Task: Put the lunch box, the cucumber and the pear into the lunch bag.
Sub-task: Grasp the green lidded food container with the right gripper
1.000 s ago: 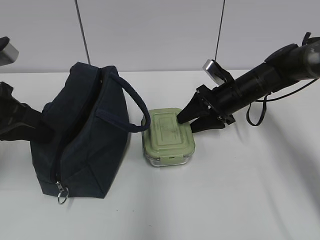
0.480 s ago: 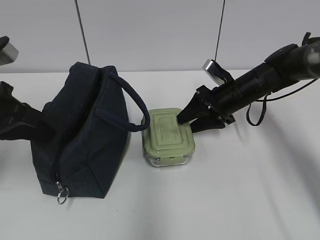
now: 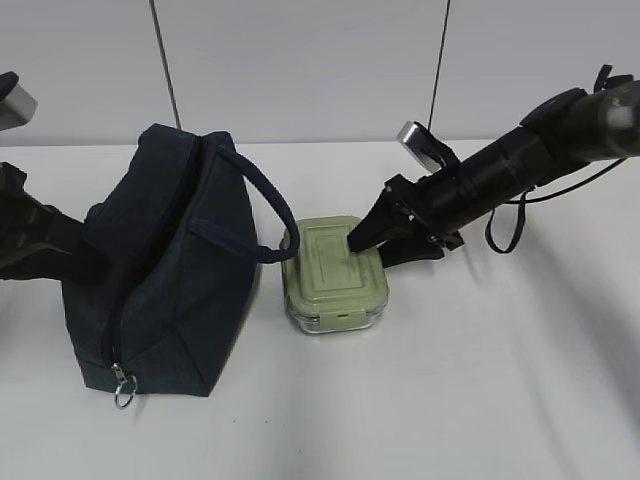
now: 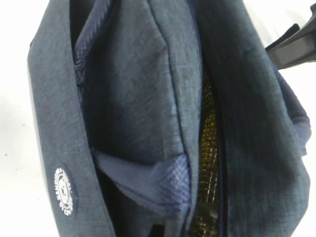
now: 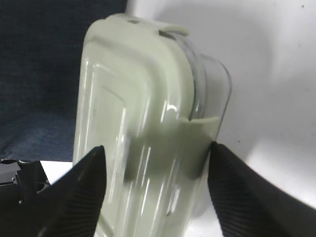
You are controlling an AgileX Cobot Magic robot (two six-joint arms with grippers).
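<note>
Jaws astride one lunch box (image 3: 335, 272) — one lunch bag (image 3: 165, 265)

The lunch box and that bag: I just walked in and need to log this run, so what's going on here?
The right gripper is open around the right end of the lunch box, one finger over the green lid, one beside the glass; it has not closed. The box sits on the table next to the lunch bag. The left arm is pressed against the bag's left side, and its wrist view looks into the bag's partly open top. No cucumber or pear is visible.
</note>
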